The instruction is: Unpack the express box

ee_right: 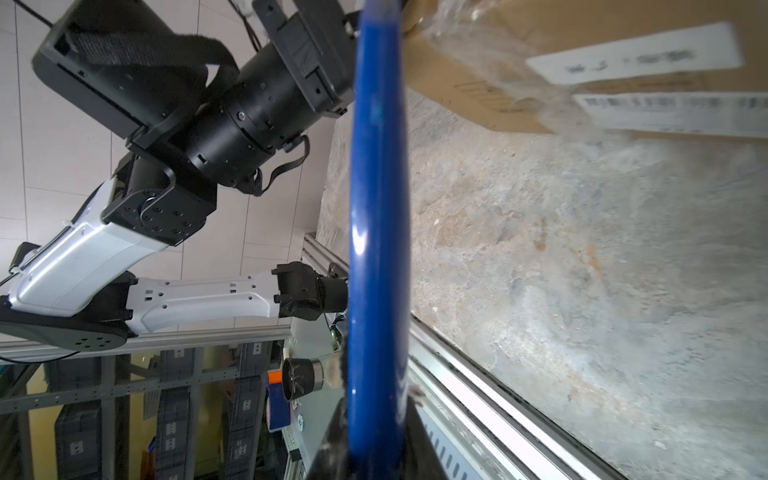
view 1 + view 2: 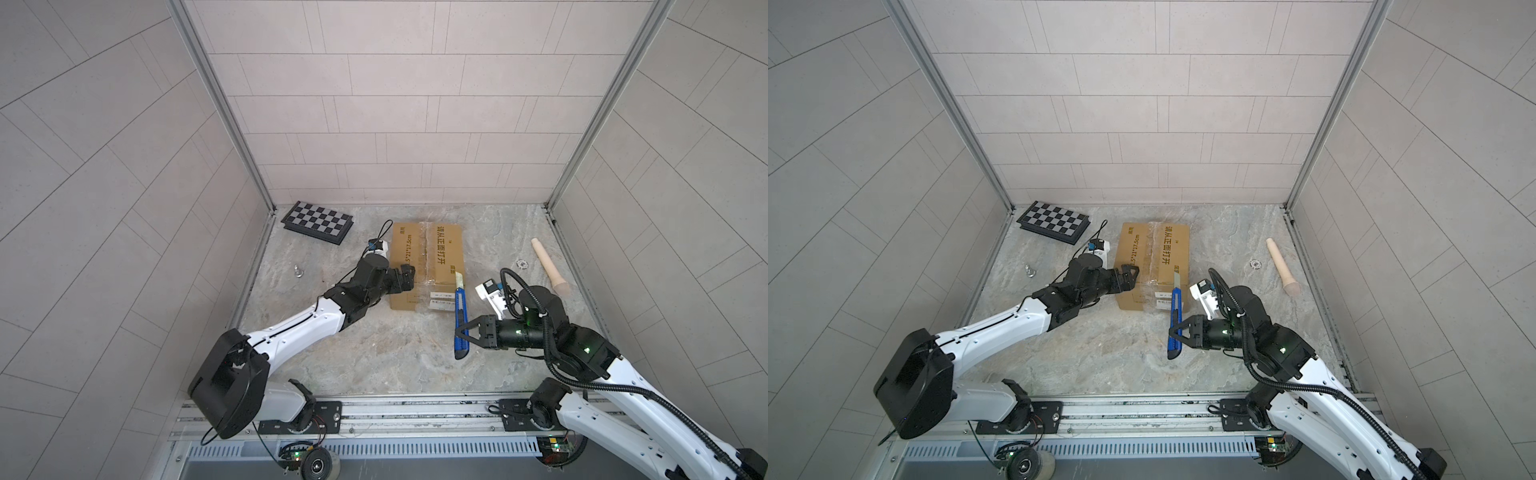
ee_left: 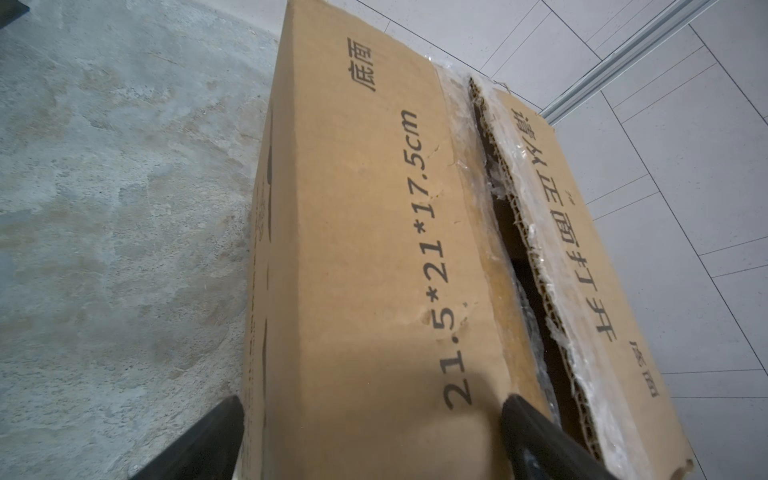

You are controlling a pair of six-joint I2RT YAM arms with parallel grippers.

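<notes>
Express box, a brown corrugated cardboard carton with black print, sits on the grey mottled stone-look tabletop, mid-width and nearer the back edge than the front. It stands flat, with the opening face up.

The box is roughly cubic, so there is no strong long axis. The top seam and the print run back edge to front edge. The face with the white labels points at the front edge.

The seam looks slit already. The left wrist view shows a dark gap, raw corrugated edges and ragged clear tape. Tape also wraps over the front face.

Handling is a guess: light-ish, with stiff walls and flaps that bend at the crease. The tape patches are slick, and the box probably slides on the tabletop if pushed from one side. Best hold is a flap edge along the open seam, peeling outward. Contents are unseen.

Left gripper has its fingers spread wide, straddling the box's top left edge. One finger is outside the left wall and one is over the left flap just beside the seam. Contact is unclear.

Right gripper has its fingers clamped on the blue plastic utility knife. The knife lies front to back with its blade end at the box's front right top corner.
</notes>
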